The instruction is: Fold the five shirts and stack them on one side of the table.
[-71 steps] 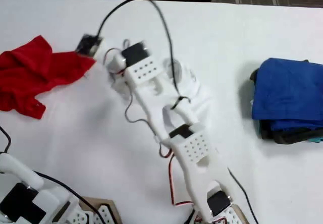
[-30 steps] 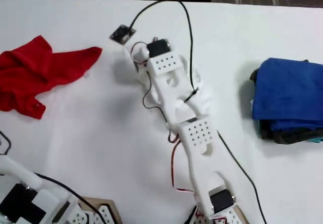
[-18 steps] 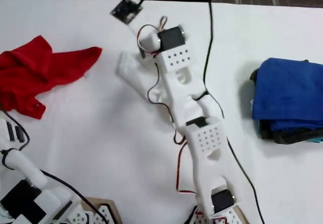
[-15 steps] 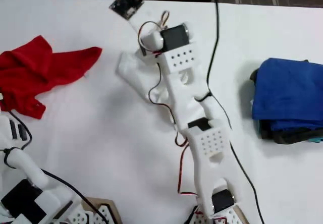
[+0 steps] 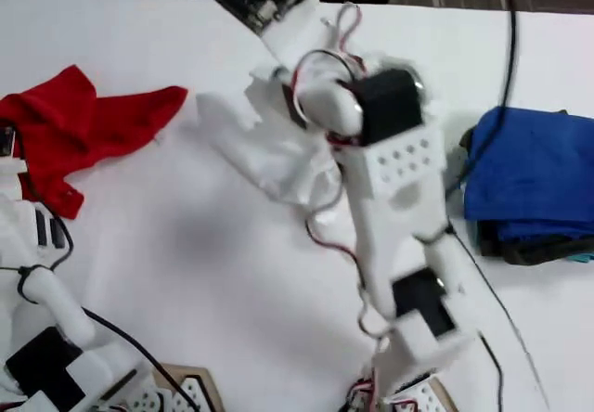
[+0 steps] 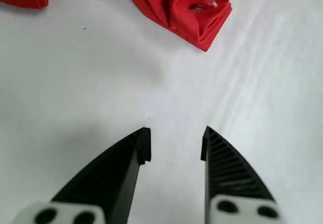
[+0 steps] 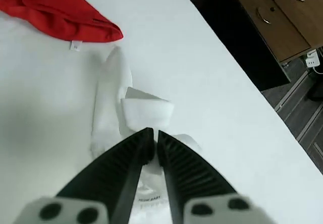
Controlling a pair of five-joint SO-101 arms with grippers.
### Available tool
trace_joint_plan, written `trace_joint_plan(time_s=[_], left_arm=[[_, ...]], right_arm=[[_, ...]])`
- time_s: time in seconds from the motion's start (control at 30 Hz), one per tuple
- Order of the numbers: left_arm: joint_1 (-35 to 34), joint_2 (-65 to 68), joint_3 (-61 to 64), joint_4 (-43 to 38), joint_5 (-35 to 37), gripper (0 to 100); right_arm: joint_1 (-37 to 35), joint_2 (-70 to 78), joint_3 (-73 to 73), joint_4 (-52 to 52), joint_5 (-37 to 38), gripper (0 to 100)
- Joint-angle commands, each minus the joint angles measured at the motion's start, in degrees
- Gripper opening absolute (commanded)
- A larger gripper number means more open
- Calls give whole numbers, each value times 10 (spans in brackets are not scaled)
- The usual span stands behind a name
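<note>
A white shirt [image 5: 264, 148] hangs partly lifted over the middle of the table, and my right gripper [image 7: 154, 142] is shut on its bunched edge [image 7: 146, 110]. The raised right arm [image 5: 399, 171] covers that grip from above. A crumpled red shirt [image 5: 79, 129] lies at the far left. My left gripper [image 6: 174, 144] hovers open over bare table just short of the red shirt's hem [image 6: 199, 17]. The left arm [image 5: 37, 263] stands at the table's left front. A folded blue shirt [image 5: 529, 166] tops a stack at the right side.
Darker folded shirts [image 5: 520, 243] show under the blue one. The table's far edge [image 7: 222, 57] drops to dark floor, with wooden drawers [image 7: 282, 7] beyond. A black cable [image 5: 506, 55] trails from the right arm past the stack.
The right arm has risen and swung back toward the right, lifting the white shirt off the table. The left arm has come forward toward the red shirt.
</note>
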Motion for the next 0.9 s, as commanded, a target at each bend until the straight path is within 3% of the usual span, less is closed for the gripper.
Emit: trace_joint_plan(time_s=[0.0,0.17,0.43,0.53,0.67,0.87], left_arm=[[5,-5,-2,-9,4,191],[4,-5,-2,-9,4,191],[2,-5,0,-9,4,191],[2,-4,2,-7,4,191],[2,-4,2,-6,4,191],[2,-4,2,-8,4,191]], right_arm=[[-4,-133,150,1,26,20],[1,-238,442,-41,45,21],[54,-253,824,-407,49,20],[92,-195,846,-481,49,20],[138,-113,822,-499,49,20],[149,-102,762,-398,47,50]])
